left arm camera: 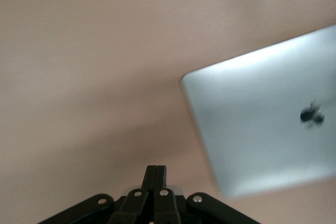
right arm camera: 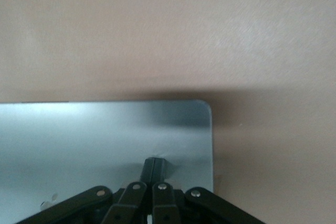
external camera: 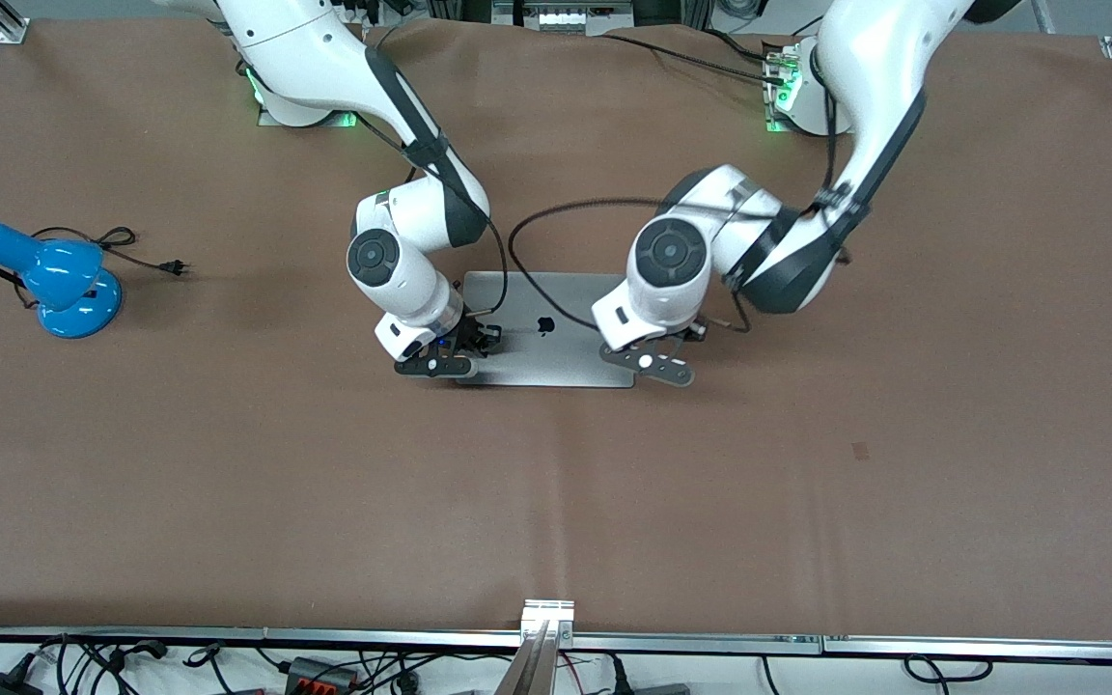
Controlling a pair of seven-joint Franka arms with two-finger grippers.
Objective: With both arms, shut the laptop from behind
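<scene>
The silver-grey laptop lies shut and flat on the brown table cloth, its lid with the black apple logo facing up. My right gripper is shut and empty, and its fingertips rest on or just above the lid near the corner at the right arm's end. My left gripper is shut and empty. It hangs over the cloth just off the laptop's corner at the left arm's end, with fingertips beside the lid. The keyboard and screen are hidden.
A small blue desk lamp with a black cord and plug stands toward the right arm's end of the table. A metal rail runs along the table edge nearest the front camera. Black cables loop from the arms over the laptop.
</scene>
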